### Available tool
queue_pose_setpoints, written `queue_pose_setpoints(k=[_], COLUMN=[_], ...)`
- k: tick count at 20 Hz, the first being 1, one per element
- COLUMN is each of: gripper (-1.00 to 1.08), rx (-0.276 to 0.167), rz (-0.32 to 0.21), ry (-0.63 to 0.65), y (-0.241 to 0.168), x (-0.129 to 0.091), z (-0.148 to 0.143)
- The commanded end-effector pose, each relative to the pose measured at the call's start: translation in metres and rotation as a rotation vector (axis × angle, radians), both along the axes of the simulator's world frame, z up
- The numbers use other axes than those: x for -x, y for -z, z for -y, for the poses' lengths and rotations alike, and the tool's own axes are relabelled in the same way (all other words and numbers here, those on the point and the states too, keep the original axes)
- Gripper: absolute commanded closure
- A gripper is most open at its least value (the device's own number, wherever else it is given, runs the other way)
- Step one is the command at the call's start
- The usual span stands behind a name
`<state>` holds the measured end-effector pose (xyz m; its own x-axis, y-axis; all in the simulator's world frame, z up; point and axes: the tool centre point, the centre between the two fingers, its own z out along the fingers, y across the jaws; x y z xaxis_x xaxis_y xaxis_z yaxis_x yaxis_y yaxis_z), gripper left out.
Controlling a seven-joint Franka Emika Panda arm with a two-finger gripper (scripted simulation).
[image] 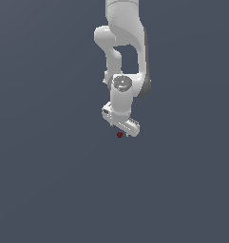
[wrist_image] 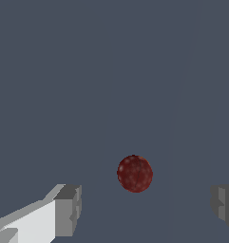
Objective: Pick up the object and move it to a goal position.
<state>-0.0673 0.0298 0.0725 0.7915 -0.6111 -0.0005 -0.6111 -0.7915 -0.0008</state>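
Observation:
The object is a tiny dark red, bumpy ball (image: 119, 135) on the plain grey floor, just below the white gripper (image: 120, 129) in the exterior view. In the wrist view the ball (wrist_image: 135, 173) lies between and a little beyond the two grey fingertips (wrist_image: 68, 209), which stand far apart with nothing touching the ball. The gripper (wrist_image: 147, 209) is open and empty. The fingertips are hard to make out in the exterior view.
The white arm (image: 123, 47) comes down from the top of the exterior view. Only the uniform grey floor (image: 49, 190) surrounds the ball; no goal marker or other object shows.

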Motion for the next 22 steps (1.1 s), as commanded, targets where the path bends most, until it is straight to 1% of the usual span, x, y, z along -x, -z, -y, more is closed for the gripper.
queue_pose_setpoints(k=[1, 11, 22], gripper=[-0.92, -0.92, -0.92], rx=[0.001, 0.001, 0.001], rz=[0.000, 0.000, 0.000], ry=[0.023, 0.035, 0.039], y=[0.003, 0.010, 0.052], x=[0.003, 0.005, 0.006], z=[-0.002, -0.003, -0.003])
